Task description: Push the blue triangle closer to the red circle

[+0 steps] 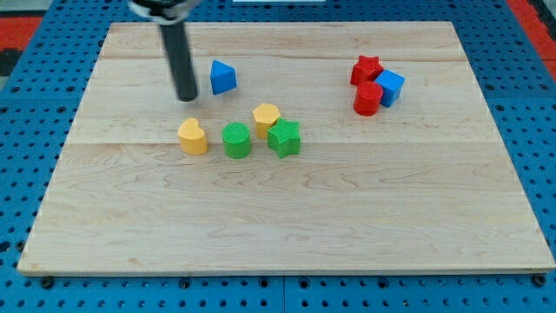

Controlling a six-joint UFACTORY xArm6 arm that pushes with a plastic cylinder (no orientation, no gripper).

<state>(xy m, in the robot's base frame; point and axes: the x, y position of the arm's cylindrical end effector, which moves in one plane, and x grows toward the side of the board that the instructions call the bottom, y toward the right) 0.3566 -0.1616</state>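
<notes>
I am holding my tip [187,98] just to the view's left of the small blue plastic triangle block [222,77], toward the top-left corner of the pale wooden board [287,217]. There are no fingers to spread or pinch here; the rod is simply standing beside the block, and I cannot tell whether it is touching it yet.

The red plastic circle block [367,99] is sitting well apart, near the top-right corner, packed against a red star block [367,69] and a blue cube block [390,88].

What is worrying me: my tip is lying slightly lower than the triangle's middle, so an off-centre shove is likely turning the block and sending it toward the top edge rather than across. A slanted face could also let the block slip off the rod. Pushing too far risks ramming the red cluster and scattering the circle. The yellow heart block [193,136], green round block [235,140], yellow hexagon block [266,116] and green star block [284,138] are lying below the path, safe unless I drift down.
</notes>
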